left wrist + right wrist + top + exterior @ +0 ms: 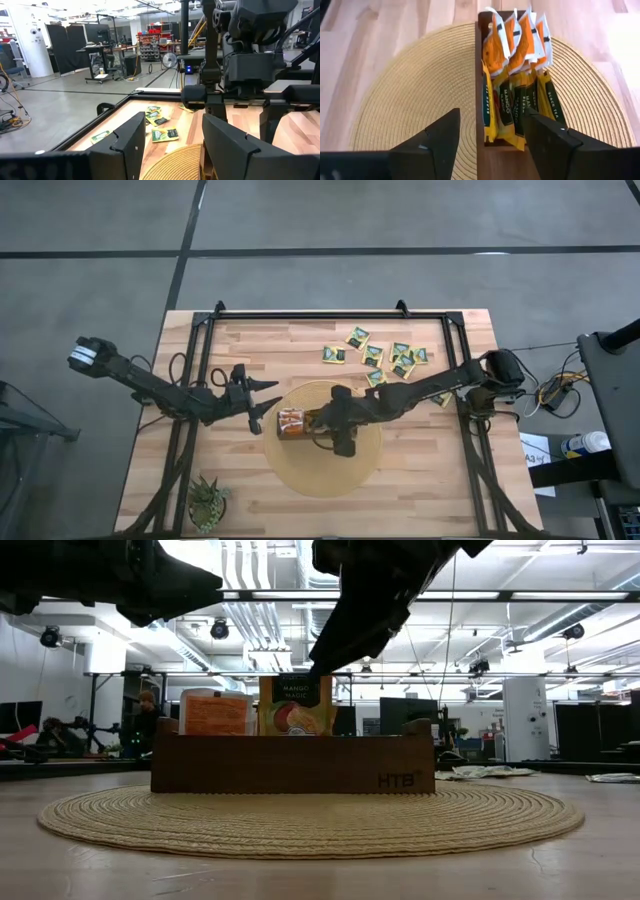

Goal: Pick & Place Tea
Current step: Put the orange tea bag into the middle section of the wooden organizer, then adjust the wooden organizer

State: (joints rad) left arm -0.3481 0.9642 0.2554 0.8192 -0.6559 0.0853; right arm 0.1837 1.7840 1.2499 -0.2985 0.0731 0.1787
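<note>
A big round woven mat [325, 470] lies on the wooden table [430, 480], and a long brown box [482, 90] sits on it. The right gripper [492, 137] hangs just over the box with its fingers half open, holding nothing. It looks like it just dropped a tea bag in. Orange tea bags [512, 42] and yellow-green ones stand inside. More loose tea bags [385, 357] wait farther back on the table, but next it should close on the ones in the box to adjust them. The left gripper [258, 402] waits beside the mat, partly open and empty.
</note>
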